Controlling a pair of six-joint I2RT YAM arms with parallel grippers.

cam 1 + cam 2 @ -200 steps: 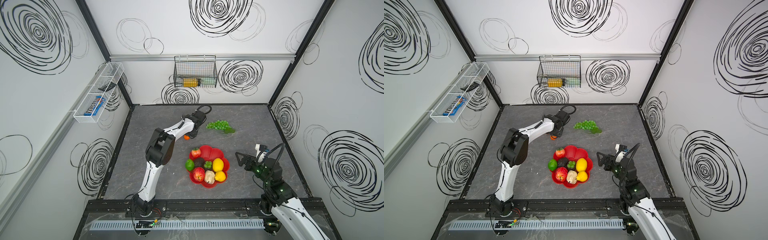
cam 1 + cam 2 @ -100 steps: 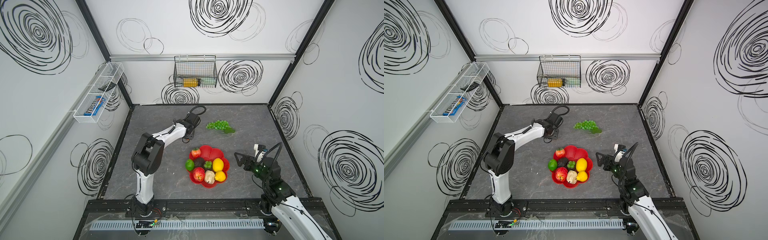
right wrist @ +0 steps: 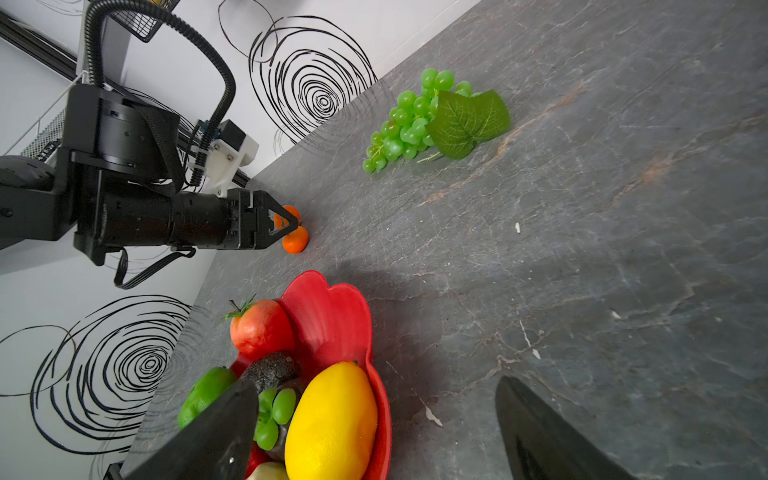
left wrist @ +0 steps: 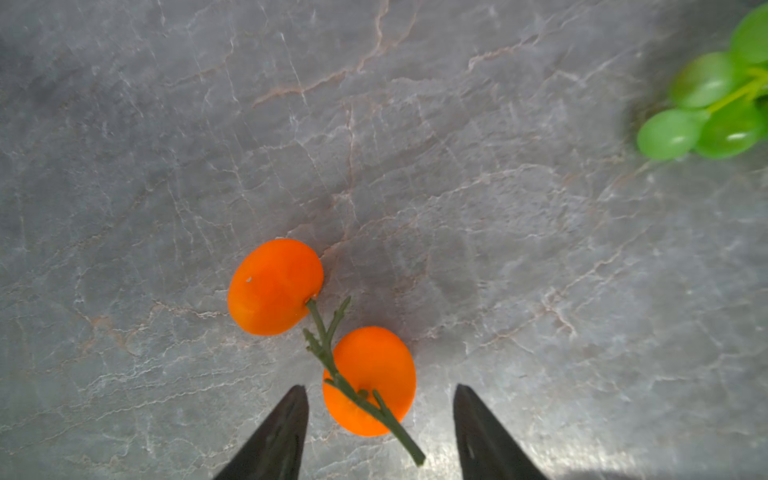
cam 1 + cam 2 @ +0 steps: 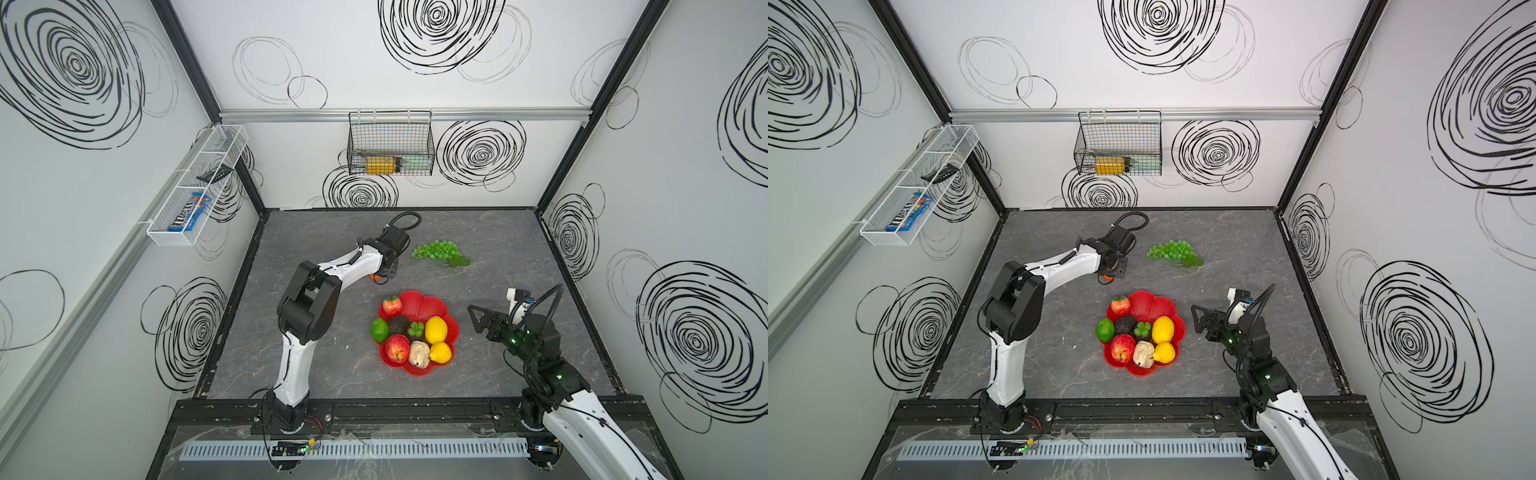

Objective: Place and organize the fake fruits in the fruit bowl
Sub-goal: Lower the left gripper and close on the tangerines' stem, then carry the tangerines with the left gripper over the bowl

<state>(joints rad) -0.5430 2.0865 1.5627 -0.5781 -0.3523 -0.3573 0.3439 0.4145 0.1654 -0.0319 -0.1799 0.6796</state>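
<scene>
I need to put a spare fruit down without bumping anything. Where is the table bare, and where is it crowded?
Bare: the table strip between the bowl and the front rail, and the back right corner beyond the grapes. Crowded: around the left end effector at the oranges, and between the bowl and the right end effector.

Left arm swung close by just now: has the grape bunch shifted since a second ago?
No. In a top view the grape bunch lies in the same spot, with the same gap from the wire basket on the wall and from the fruit bowl.
</scene>
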